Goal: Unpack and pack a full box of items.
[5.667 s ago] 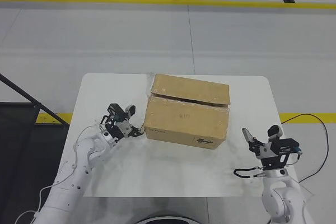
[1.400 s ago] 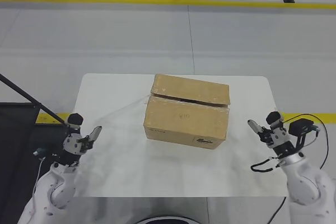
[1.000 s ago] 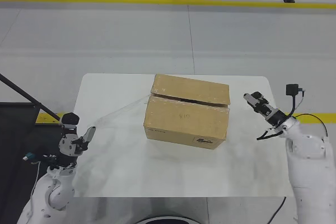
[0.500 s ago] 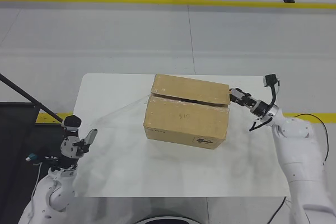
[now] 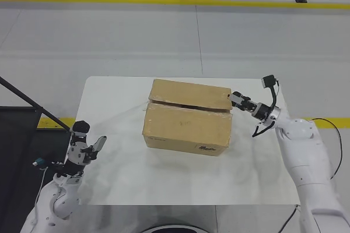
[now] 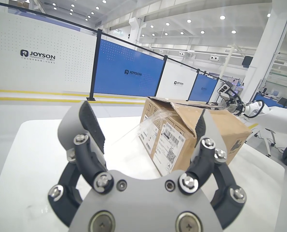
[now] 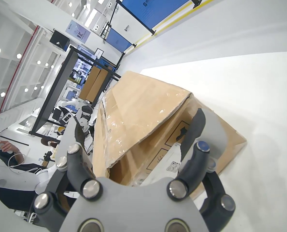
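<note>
One table (image 5: 116, 96): white, rounded corners, carrying everything listed below.

One box (image 5: 186, 119): brown cardboard, lying mid-table with its long side across, closer to the far edge than the near. It has two top flaps, lowered but not flat, with a dark gap along the seam between them. The left wrist view gives the left end of the box (image 6: 182, 131), where the flap edge is torn and lifted. The right wrist view gives the right end, where a flap corner is raised and wrinkled clear film lies across the top.

Two grippers. The right gripper (image 5: 235, 96) is at the box's far right top corner, touching it. Its fingers are spread, and in its own view the raised flap corner lies between them. One finger (image 7: 201, 126) stands in front of part of that end's print. The left gripper (image 5: 91, 144) is at the table's left edge, well apart from the box and pointing at it. Its fingers are spread with nothing between them, and one finger (image 6: 202, 126) hides a strip of the box's corner.

One strip of tape (image 6: 133, 131): clear, trailing from the box's left end down toward the table.

Two labels (image 6: 168, 143): white, bar-coded, side by side on the left end.

Around the table: one black pole (image 5: 17, 93) slanting past its left side, and one yellow floor line (image 5: 324, 122) to its right.
</note>
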